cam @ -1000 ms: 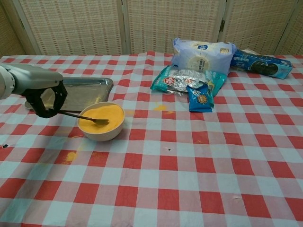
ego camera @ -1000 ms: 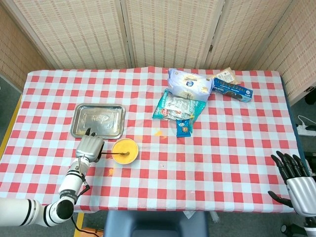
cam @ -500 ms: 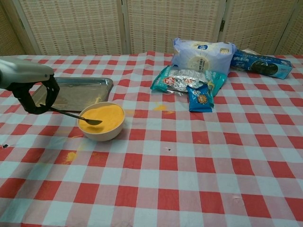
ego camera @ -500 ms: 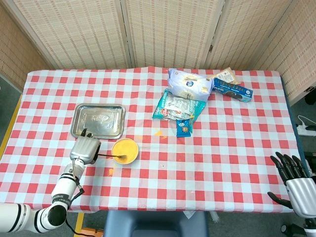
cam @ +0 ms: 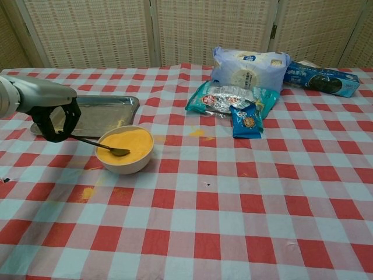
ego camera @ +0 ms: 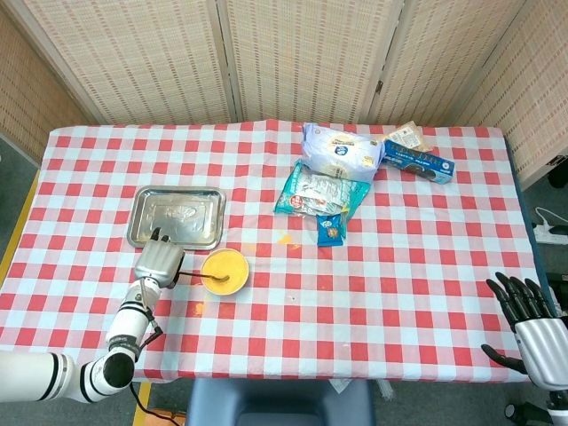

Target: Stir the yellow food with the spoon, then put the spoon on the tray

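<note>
One spoon (cam: 96,143) — handle left, bowl right | left robot hand (cam: 55,116) holds it

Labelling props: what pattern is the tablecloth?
Red and white checks; the tablecloth shows best in the chest view.

Left hand (ego camera: 160,263) at left of yellow bowl (ego camera: 224,272), fingers closed on spoon (ego camera: 206,278) handle. Spoon bowl end rests in yellow food (ego camera: 225,268). Metal tray (ego camera: 142,223) just behind left hand, apart from bowl. Yellow crumbs (ego camera: 284,238) on red-white checked tablecloth (ego camera: 399,266) right of tray. Snack packets upper centre: white bag (ego camera: 339,153), teal foil bag (ego camera: 318,192), small blue packet (ego camera: 330,229), blue cookie box (ego camera: 418,161). Right hand (ego camera: 529,319) at lower right table edge, fingers spread, holding nothing.
</note>
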{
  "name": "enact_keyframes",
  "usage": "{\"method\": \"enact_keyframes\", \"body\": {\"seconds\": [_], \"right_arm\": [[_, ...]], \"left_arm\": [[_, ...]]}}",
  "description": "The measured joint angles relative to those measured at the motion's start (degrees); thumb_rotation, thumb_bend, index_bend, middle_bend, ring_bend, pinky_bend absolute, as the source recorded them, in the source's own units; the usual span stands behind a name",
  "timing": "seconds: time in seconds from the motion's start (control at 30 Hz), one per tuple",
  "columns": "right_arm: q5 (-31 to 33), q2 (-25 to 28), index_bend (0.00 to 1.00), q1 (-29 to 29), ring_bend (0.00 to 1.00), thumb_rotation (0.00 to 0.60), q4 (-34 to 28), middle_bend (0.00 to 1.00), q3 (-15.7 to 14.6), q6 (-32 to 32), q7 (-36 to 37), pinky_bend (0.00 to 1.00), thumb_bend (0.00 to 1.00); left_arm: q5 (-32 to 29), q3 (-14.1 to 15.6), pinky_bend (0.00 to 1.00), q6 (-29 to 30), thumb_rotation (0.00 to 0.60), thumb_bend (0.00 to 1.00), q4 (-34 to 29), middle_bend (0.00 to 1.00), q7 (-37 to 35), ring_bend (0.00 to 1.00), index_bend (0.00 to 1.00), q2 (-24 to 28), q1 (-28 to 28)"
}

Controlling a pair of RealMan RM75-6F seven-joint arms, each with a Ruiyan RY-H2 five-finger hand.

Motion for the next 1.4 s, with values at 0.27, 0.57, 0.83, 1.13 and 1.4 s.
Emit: {"method": "enact_keyframes", "body": {"seconds": [0.27,0.57,0.83,1.13,1.4], "right_arm": [[0.51,-0.08,0.00,0.39,0.00,0.600,-0.12,0.00,0.13,-0.91,-0.35,0.00,0.00],[1.26,-0.27,0.00,0.86,0.00,0.600,-0.47,0.00,0.24,-2.22,-1.26,0.00,0.00],[1.10,-0.46,0.00,0.91,0.00,0.600,-0.53,0.00,0.15,-2.31,-1.65,0.00,0.00],[-0.14,0.01,0.00,1.13,0.00,0.600,-0.50,0.00,-0.63,-2.61,-0.86,0.00,0.00],[-0.40,0.16,0.00,1.00,0.00,0.600,-0.20,0.00,-0.74,-2.08,-0.17,0.00,0.00]], "left_arm": [[-0.82,-1.07,0.03,-0.78,0.600,0.49,4.13,0.41,-1.29,0.17,0.88,-1.59,-0.24],[1.29,-1.77,0.03,-0.96,0.600,0.49,3.47,0.41,-3.26,0.17,0.88,0.07,0.39],[2.02,-1.57,0.03,-0.83,0.600,0.49,0.59,0.41,-4.49,0.17,0.88,2.63,1.34],[-1.19,-1.07,0.04,-7.24,0.600,0.49,-1.96,0.41,-6.04,0.18,0.88,5.49,1.21],[-7.22,-1.95,0.04,-15.18,0.600,0.49,-4.09,0.41,-9.91,0.18,0.88,11.16,-1.62]]}}
